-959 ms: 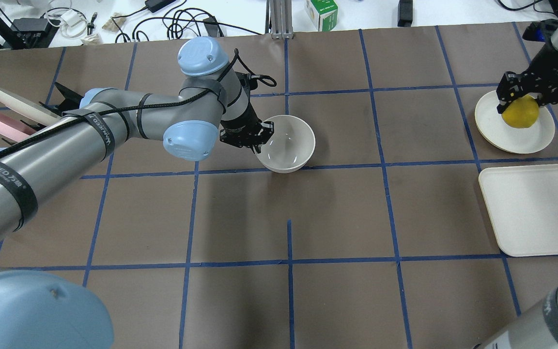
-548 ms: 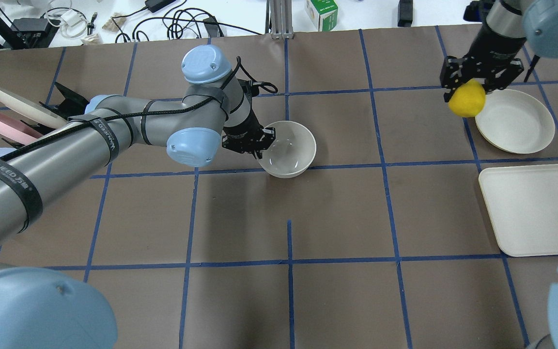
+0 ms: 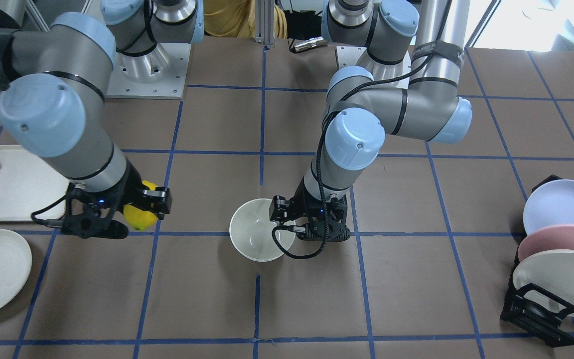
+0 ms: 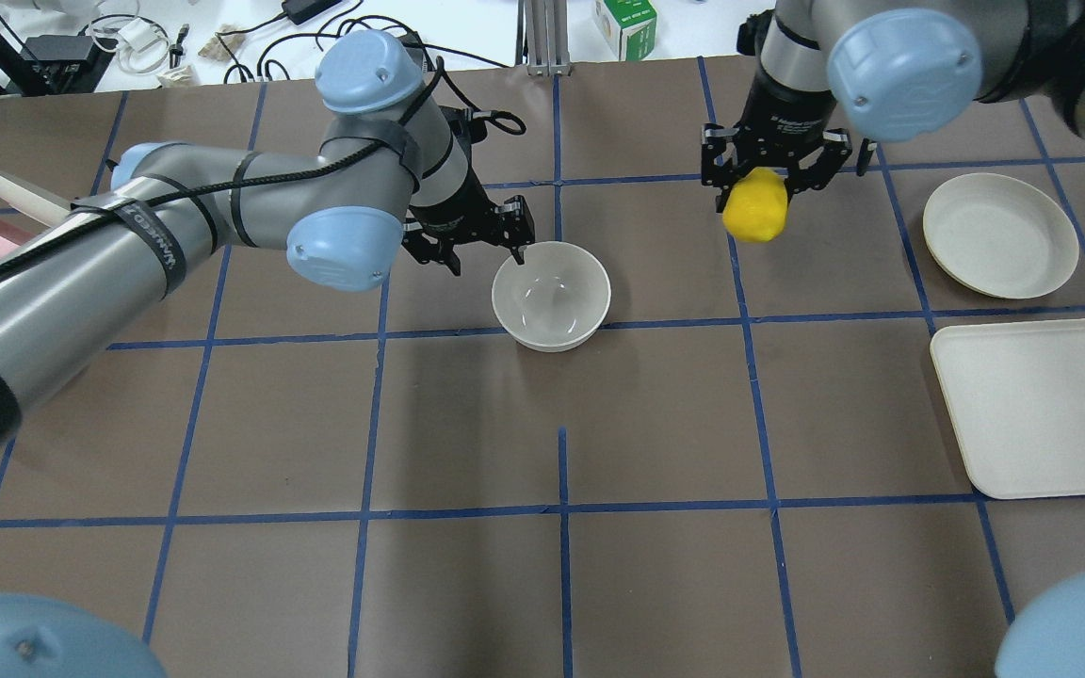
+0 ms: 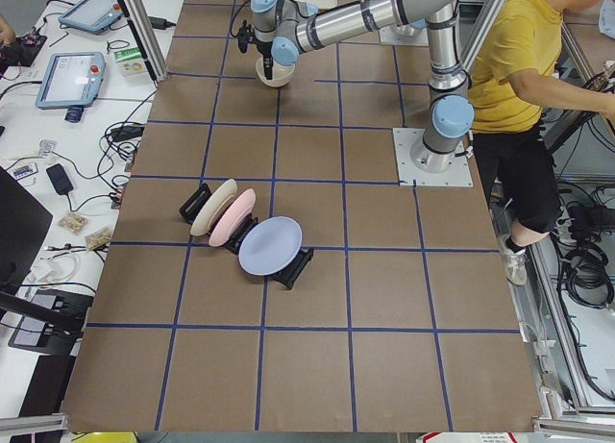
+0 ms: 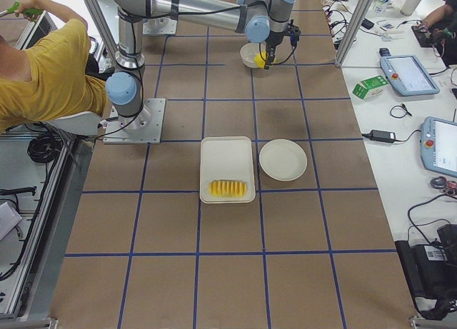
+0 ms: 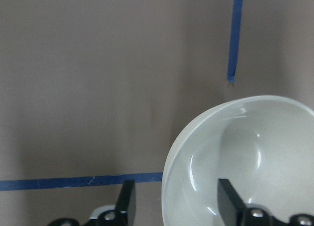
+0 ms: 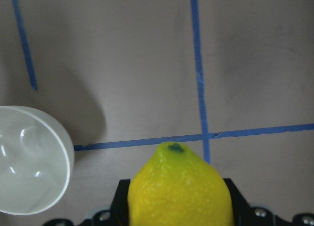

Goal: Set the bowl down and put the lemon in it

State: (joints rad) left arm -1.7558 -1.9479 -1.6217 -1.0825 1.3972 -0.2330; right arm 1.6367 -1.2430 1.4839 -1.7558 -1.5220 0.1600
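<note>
Bowl rim at spread left end effector; lemon clamped, well apart.

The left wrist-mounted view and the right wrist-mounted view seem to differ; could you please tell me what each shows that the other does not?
Only the left wrist-mounted view shows the left hand, open, its fingers either side of the rim of the bowl. Only the right wrist-mounted view shows the lemon, gripped by the right hand, and a crossing of blue tape lines. Both show the empty bowl on the brown table cover.
</note>
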